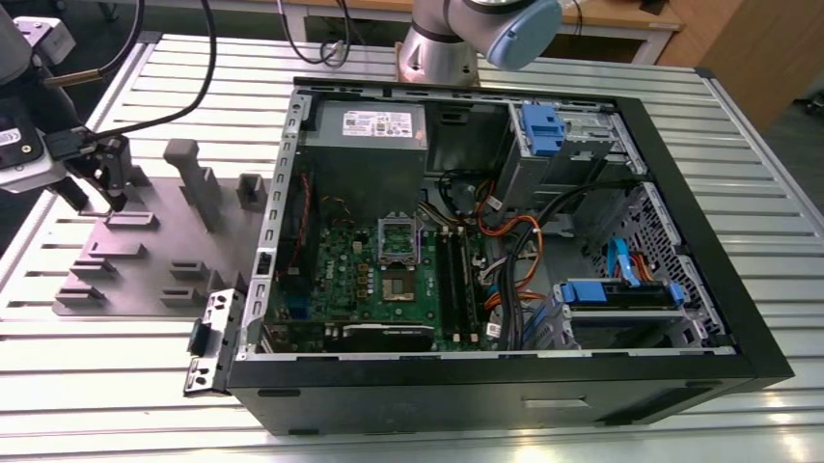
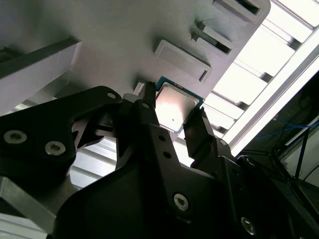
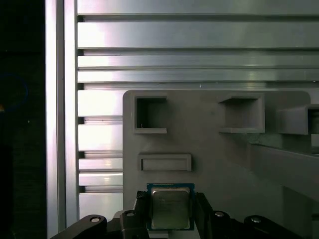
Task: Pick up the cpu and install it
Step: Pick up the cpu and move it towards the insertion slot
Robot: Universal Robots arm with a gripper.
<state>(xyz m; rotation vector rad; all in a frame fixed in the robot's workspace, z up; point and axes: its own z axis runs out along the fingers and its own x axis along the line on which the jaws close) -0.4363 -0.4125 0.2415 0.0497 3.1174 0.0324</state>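
Note:
The cpu (image 2: pixel 174 106) is a small square chip with a shiny silver top and a thin dark rim. It sits between my two dark fingers, which press on its opposite edges in both wrist views. In the first wrist view the cpu (image 3: pixel 170 207) is just over the near edge of the grey holder plate (image 3: pixel 209 144). In the exterior view my gripper (image 1: pixel 100 196) hangs over the far left corner of that plate (image 1: pixel 142 260), well to the left of the open computer case (image 1: pixel 515 386). On the green motherboard, the socket (image 1: pixel 397 282) lies open with its metal frame (image 1: pixel 398 236) swung up.
The grey plate carries several raised blocks and pockets (image 1: pixel 193 174) beside my gripper. The case wall (image 1: pixel 277 222) stands between the plate and the motherboard. Inside are a power supply (image 1: pixel 367 130), orange cables (image 1: pixel 508 231) and blue drive bays (image 1: pixel 618 294). The ribbed metal table (image 1: pixel 116 386) surrounds everything.

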